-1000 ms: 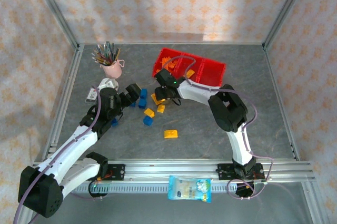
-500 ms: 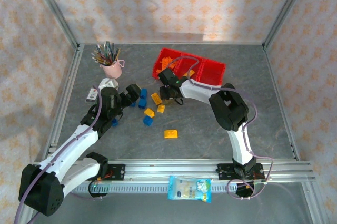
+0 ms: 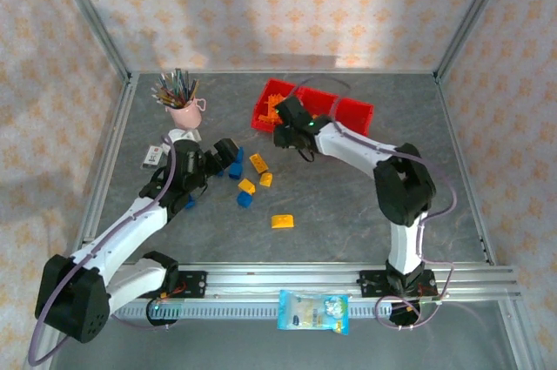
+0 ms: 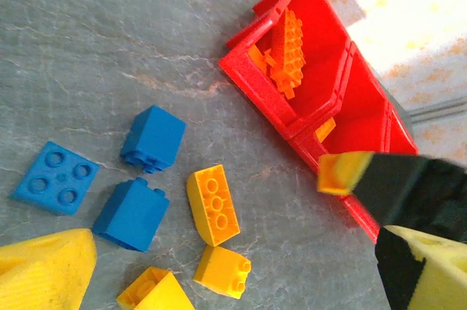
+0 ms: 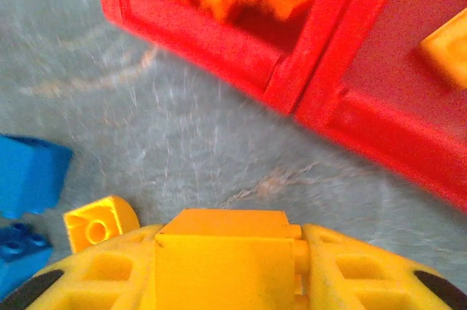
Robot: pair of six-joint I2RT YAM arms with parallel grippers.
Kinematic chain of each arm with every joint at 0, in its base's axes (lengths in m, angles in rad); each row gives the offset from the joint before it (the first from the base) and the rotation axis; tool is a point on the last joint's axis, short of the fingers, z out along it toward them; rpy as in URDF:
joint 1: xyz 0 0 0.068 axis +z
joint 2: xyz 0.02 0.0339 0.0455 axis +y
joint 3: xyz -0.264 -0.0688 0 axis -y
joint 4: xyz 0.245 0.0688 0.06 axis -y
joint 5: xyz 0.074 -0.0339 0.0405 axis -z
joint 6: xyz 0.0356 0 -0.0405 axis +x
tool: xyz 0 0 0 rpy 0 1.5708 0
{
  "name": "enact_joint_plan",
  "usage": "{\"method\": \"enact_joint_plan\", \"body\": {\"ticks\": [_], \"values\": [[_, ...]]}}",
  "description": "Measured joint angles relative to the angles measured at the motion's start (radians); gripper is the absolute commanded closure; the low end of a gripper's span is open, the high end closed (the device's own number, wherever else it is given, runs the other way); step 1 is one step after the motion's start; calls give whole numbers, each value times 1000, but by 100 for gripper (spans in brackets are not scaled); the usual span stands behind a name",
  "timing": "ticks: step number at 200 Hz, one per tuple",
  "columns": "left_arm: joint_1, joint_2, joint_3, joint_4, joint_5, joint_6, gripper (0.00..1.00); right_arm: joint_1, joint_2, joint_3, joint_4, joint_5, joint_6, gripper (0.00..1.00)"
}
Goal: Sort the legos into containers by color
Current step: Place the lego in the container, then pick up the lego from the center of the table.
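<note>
scattered legos (image 3: 282, 221), some in red containers (image 3: 355, 115)

The legos (image 4: 213, 204) are hard, smooth plastic with a slight sheen, and the orange brick (image 5: 222, 259) looks the same. The containers (image 4: 255, 97) are glossy red plastic. The surface (image 4: 109, 33) is matt grey with stone-like veining. The pads (image 4: 44, 270) of the left tool (image 4: 204, 206) are yellow and finely rough. The rails (image 3: 287, 279) are brushed metal. The packet (image 3: 313, 312) is shiny film.
</note>
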Motion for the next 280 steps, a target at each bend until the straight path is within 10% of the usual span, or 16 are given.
{"method": "enact_joint_plan", "body": {"ticks": [87, 171, 280], "values": [[-61, 144, 86, 92, 29, 0, 1, -185, 76, 131, -24, 111, -2, 60], [-61, 185, 120, 112, 29, 1, 1, -192, 260, 362, -49, 126, -55, 38], [-40, 1, 56, 59, -13, 26, 1, 34, 2, 2, -41, 109, -40, 29]]}}
